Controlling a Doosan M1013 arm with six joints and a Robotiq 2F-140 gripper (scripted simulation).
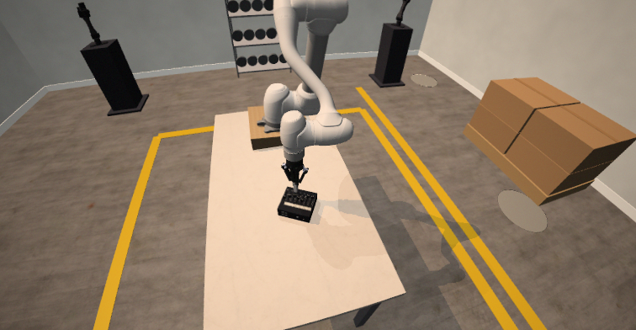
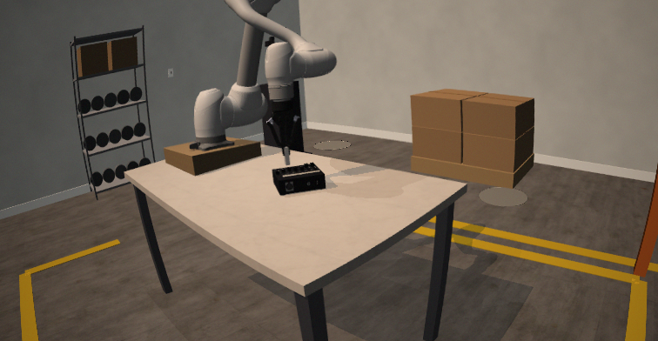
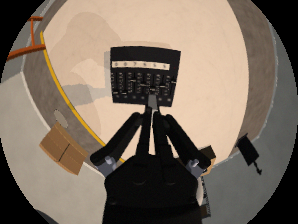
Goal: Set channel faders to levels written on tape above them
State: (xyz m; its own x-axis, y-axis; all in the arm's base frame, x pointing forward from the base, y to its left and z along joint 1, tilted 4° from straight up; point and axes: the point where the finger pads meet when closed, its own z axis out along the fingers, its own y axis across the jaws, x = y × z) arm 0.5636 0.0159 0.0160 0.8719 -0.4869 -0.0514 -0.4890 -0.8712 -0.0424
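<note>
Pale wooden table [image 1: 249,260] bearing a small black box-shaped lighting desk [image 1: 297,205], upright near its middle. Black two-finger gripper [image 1: 294,188], fingers fully closed and empty, poised over the desk's rear edge; fader levels illegible, progress undeterminable.

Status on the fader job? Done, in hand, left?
Done: cannot tell; fader levels and tape are too small to read. The desk stands on the table. In hand: the gripper, shut and empty, points down over the desk's rear edge. Left: all levels unconfirmed.

Matt black desk [image 1: 297,205], smooth table [image 1: 267,260]
</note>
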